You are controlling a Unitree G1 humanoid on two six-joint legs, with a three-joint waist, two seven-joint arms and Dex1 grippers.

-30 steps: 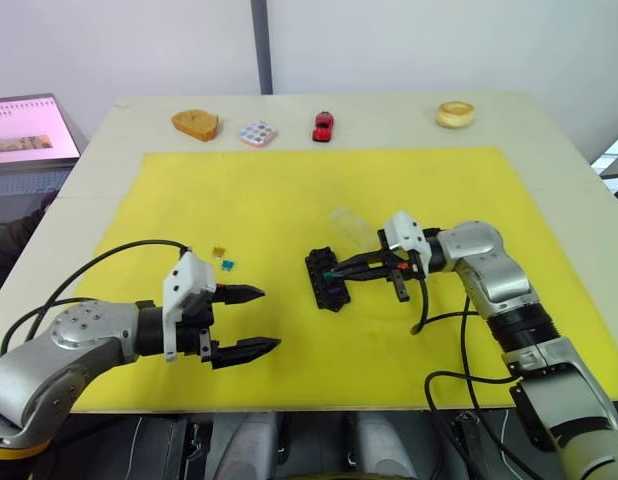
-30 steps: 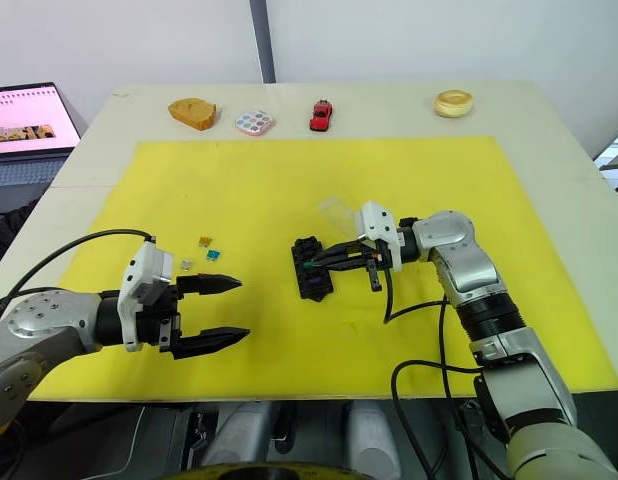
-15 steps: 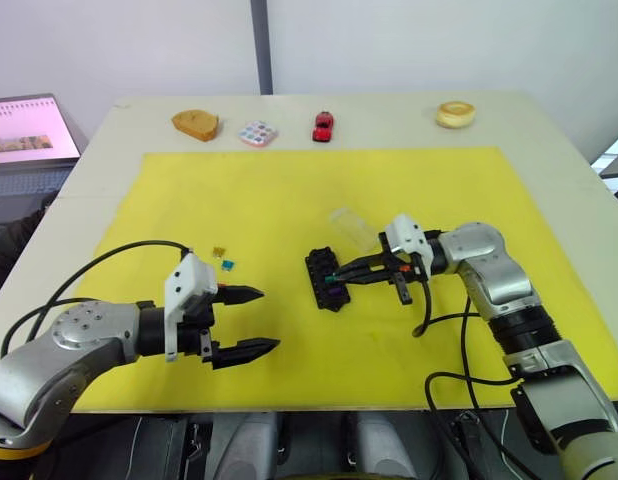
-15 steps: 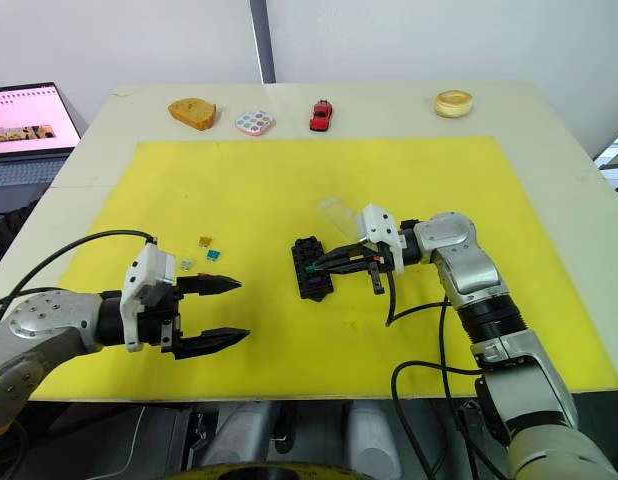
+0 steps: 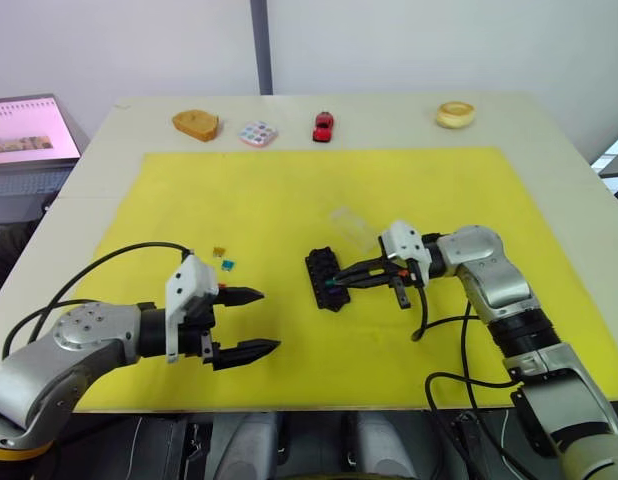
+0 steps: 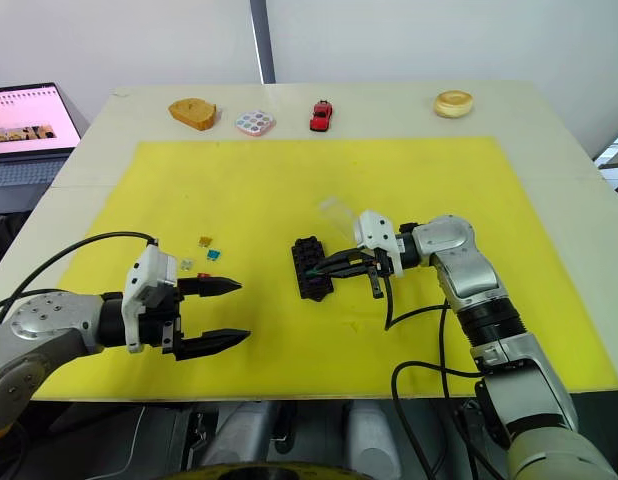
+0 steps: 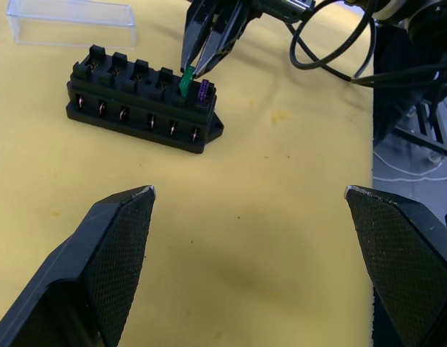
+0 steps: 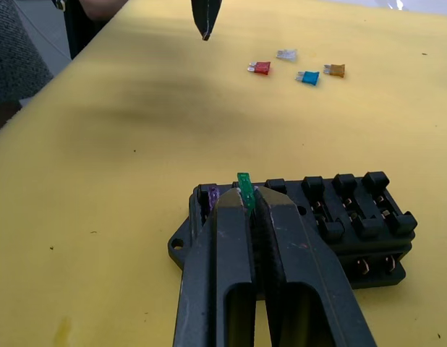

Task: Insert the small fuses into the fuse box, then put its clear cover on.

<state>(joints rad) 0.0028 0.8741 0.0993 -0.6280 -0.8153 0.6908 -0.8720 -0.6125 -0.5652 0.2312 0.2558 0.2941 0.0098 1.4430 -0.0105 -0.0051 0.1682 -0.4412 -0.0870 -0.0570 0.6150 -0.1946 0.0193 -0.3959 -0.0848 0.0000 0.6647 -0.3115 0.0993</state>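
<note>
The black fuse box point(image 5: 323, 272) lies mid-mat on the yellow mat point(image 5: 289, 190). My right gripper point(image 7: 192, 67) is shut on a green fuse point(image 8: 244, 181), whose lower end sits at a slot at the box's end, beside a purple fuse point(image 7: 204, 90) seated in the box. Loose fuses lie left of the box: amber point(image 6: 205, 241), blue point(image 6: 214, 256), grey point(image 6: 187, 264) and red point(image 6: 202, 273). The clear cover point(image 5: 351, 225) rests just behind the box. My left gripper point(image 5: 267, 320) hovers open near the front left of the mat, close to the loose fuses, holding nothing.
Along the table's far edge sit a piece of bread point(image 5: 194, 124), a white tile with coloured dots point(image 5: 258, 133), a red toy car point(image 5: 323, 125) and a round pastry point(image 5: 455, 113). A laptop point(image 5: 24, 130) stands off the table at far left.
My right gripper has edged slightly lower onto the fuse box with the green fuse. The left arm has hardly moved.
</note>
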